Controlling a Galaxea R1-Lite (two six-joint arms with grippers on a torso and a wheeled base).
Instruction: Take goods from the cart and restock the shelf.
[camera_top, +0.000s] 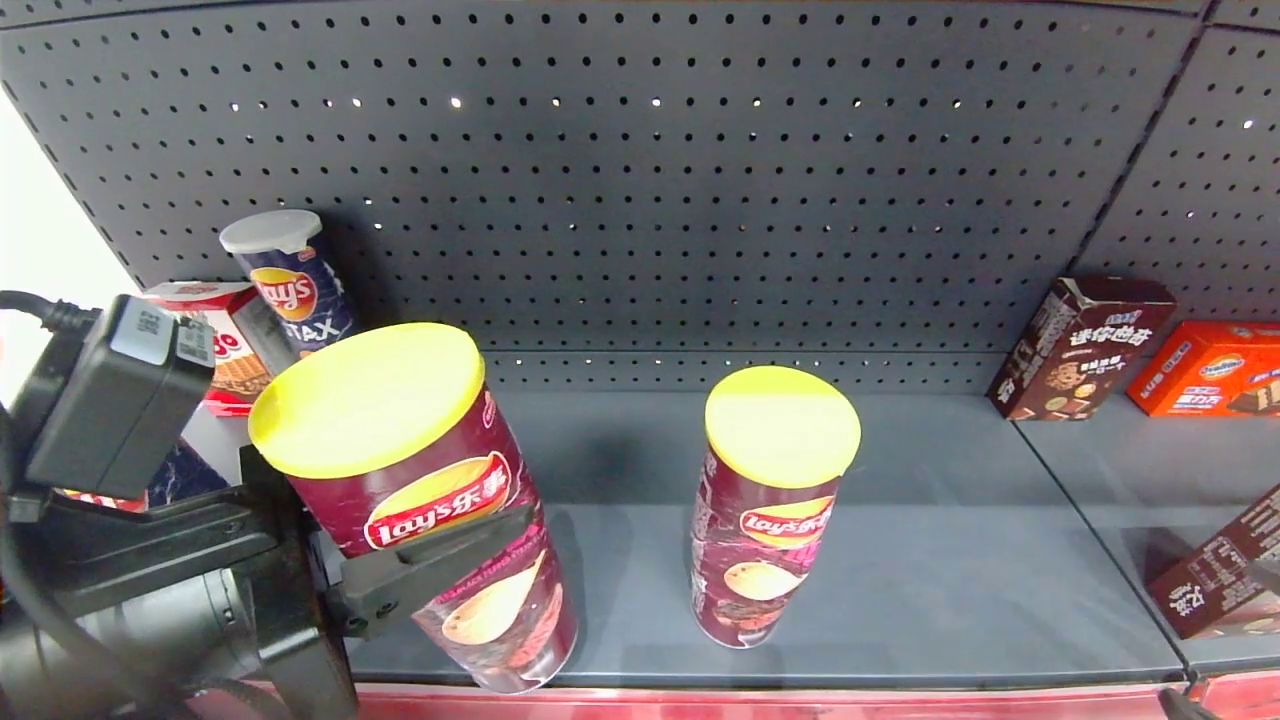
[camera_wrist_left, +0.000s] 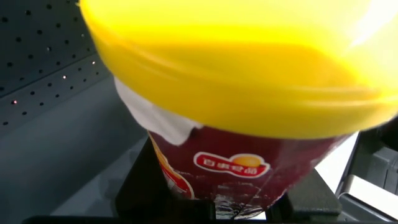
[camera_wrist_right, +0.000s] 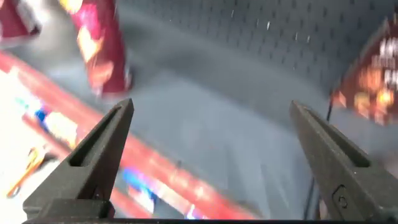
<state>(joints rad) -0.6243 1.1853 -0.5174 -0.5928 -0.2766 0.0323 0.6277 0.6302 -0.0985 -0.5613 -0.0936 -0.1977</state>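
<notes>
Placing step, restock in progress. Left end effector (camera_top: 400, 520) is pinching a maroon chip can (camera_top: 440, 485) with a yellow lid around its middle, one finger across the front of the label. Can is tilted, top leaning to the robot's left, base at the front lip of the shelf (camera_top: 950, 560); can't tell if the base touches yet. A second identical can (camera_top: 765, 530) stands upright mid-shelf, to the right of the held one and apart from it. Right end effector (camera_wrist_right: 211, 109) is spread wide with nothing in it, above the shelf's front edge. Blue can (camera_top: 295, 285) sits at the back left, boxes (camera_top: 1085, 345) at the far right.

Next move, by my read: straighten the can upright, seat its base flat on the shelf beside the standing one, then release. Risk: letting go while tilted tips it off the lip.
</notes>
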